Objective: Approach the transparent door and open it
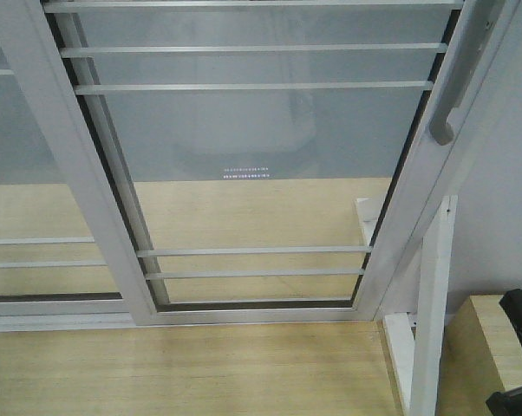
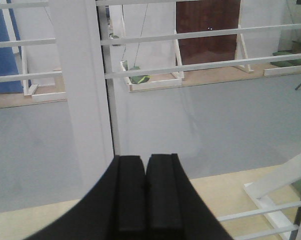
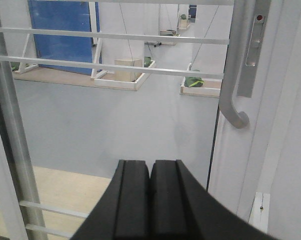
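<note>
Directly ahead: tall clear-glass sliding door (image 1: 252, 130) in white frame, looks shut; probably heavy, stiff on its track. Best hold: long curved grey bar handle (image 3: 231, 75) at its right edge. Both closed and empty: left claw (image 2: 145, 200), right claw (image 3: 150, 200).

The door (image 1: 261, 130) is clear glass in a white frame, striped with thin white horizontal bars; its handle (image 3: 232, 70) is matte grey. The floor (image 1: 183, 373) is pale yellow wood with fine grain. The left gripper (image 2: 145, 162) and right gripper (image 3: 150, 165) are black. Through the glass show a blue panel (image 3: 65, 30) and a red-brown panel (image 2: 208, 25).
</note>
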Robot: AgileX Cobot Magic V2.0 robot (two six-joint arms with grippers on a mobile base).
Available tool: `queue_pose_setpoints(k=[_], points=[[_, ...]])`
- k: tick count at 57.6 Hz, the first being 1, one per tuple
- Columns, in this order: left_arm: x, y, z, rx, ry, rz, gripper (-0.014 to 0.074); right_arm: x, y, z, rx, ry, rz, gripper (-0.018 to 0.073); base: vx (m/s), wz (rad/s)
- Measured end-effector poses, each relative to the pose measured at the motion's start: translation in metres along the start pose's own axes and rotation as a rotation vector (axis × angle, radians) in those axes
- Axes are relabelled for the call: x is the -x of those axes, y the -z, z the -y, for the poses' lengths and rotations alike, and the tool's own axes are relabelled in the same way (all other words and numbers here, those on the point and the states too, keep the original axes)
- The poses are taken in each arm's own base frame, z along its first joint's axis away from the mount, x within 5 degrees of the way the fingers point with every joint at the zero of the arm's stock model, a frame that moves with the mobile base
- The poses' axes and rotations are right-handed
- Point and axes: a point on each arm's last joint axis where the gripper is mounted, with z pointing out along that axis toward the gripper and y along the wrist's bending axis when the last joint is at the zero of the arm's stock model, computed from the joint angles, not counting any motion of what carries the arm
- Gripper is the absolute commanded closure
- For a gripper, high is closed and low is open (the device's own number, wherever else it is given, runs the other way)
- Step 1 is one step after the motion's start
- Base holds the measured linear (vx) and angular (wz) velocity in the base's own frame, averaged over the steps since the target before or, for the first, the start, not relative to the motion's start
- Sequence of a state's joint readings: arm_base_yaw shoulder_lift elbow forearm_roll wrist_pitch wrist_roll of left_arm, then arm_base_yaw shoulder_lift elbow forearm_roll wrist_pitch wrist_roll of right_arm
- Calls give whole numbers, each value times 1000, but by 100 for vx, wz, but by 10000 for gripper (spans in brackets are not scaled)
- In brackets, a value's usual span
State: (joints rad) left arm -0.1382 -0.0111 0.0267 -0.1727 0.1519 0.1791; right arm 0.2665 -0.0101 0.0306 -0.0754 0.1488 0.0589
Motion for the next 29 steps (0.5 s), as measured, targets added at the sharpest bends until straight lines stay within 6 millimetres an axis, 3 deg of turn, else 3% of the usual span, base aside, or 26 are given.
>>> queue_pose_setpoints(k=[29], points=[[0, 0, 0, 0, 0, 0, 602, 0, 0, 0, 0, 0, 0, 559, 0, 0]])
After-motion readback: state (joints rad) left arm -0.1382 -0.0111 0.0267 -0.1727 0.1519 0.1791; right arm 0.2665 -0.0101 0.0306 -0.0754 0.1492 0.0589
